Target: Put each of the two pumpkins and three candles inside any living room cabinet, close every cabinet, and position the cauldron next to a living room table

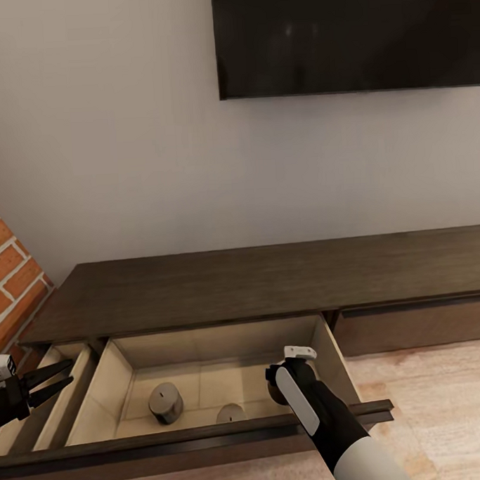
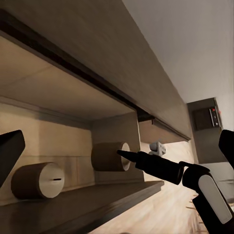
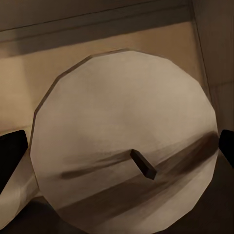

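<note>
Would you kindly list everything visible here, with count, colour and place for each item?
Stubby beige-tan candles: at least two, inside the open drawer; one at left, one nearer the front.
Long dark brown wood cabinet: one, along the wall, drawer pulled out, pale beige interior.
Black flat screen: one, on the grey wall.
Red brick wall: one, far left.
Light wood floor: right of the drawer.
Left hand: black, open, left of the drawer.
Right hand: black, reaching into the drawer, beside a candle.

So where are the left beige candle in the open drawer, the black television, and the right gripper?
left beige candle (image 1: 165, 402), head view, its side.
black television (image 1: 349, 34), head view, screen.
right gripper (image 1: 292, 367), head view, between fingertips.
</note>
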